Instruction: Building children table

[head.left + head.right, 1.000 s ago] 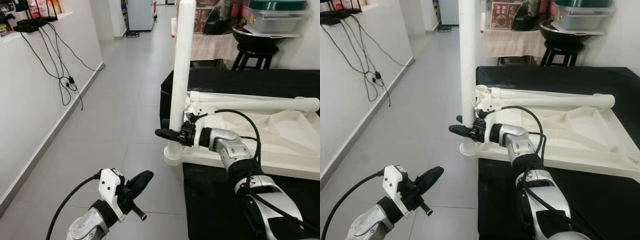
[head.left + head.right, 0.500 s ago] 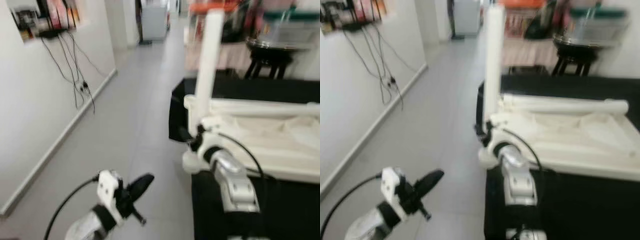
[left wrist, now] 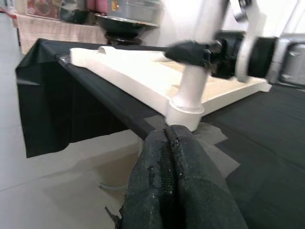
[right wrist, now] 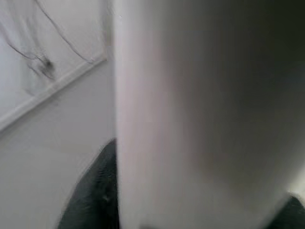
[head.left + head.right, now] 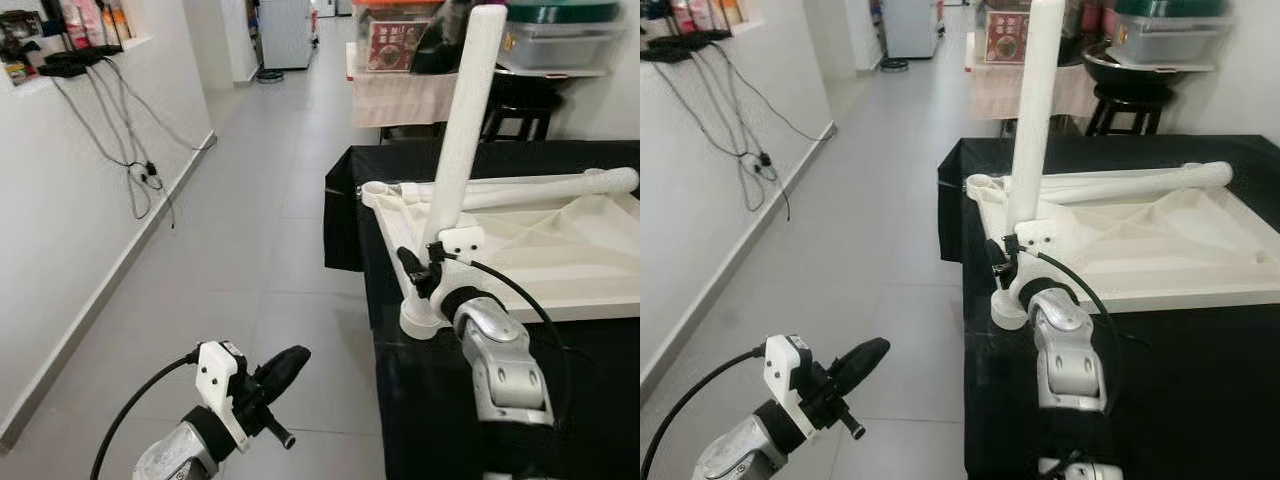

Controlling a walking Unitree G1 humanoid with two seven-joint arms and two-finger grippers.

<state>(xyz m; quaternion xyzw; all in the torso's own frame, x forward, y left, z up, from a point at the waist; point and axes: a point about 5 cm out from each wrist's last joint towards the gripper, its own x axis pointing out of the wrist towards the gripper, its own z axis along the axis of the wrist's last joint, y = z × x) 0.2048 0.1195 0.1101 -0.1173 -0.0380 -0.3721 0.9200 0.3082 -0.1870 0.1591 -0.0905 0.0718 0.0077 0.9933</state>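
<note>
A white children's table lies upside down on a surface draped in black cloth. One white leg stands in its near left corner socket, leaning slightly right. My right gripper is shut on this leg just above the socket; in the right wrist view the leg sits between the black fingers. A second white leg lies flat along the table's far side. My left gripper hangs low over the floor, left of the cloth's edge, its fingers shut on nothing.
Grey tiled floor runs down a corridor on the left. A white wall carries dangling cables. Behind the cloth stand a black stool and a clear storage box.
The whole picture has shifted, so the camera moved. My right gripper stays on the upright leg, which now leans more to the right. The left arm keeps its pose.
</note>
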